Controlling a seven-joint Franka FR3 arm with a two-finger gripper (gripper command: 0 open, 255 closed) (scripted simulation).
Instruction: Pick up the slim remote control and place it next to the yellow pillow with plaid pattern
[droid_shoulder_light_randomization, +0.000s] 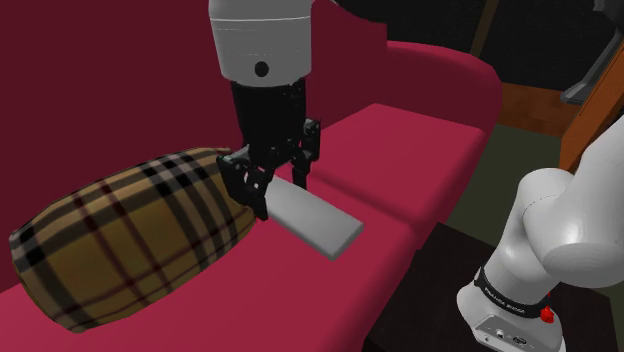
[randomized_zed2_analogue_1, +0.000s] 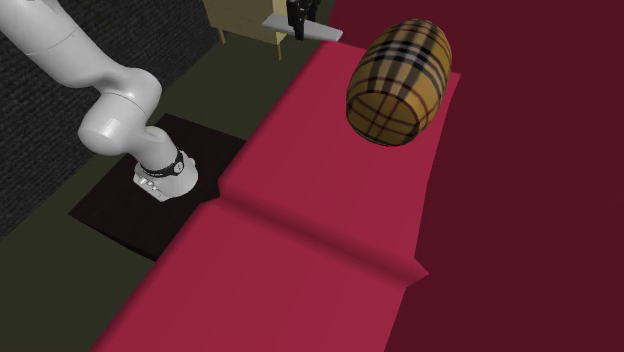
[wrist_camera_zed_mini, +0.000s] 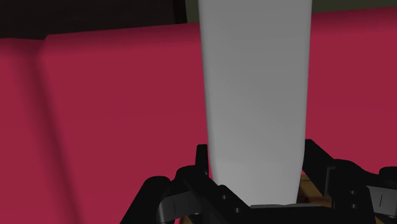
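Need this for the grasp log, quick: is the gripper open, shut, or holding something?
Gripper: shut on the grey remote control, clasped near its middle between the fingers.

Sofa (randomized_zed2_analogue_1: 320, 220): crimson — seat cushions and backrest
Floor (randomized_zed2_analogue_1: 215, 95): dark olive
Cabinet (randomized_zed2_analogue_1: 245, 18): pale — past the sofa's end

Smooth matt remote (droid_shoulder_light_randomization: 315, 222) (cloth pillow (droid_shoulder_light_randomization: 130, 235))

Remote (droid_shoulder_light_randomization: 312, 222) in hand (droid_shoulder_light_randomization: 281, 187), beside pillow (droid_shoulder_light_randomization: 130, 235) on sofa (droid_shoulder_light_randomization: 420, 140)
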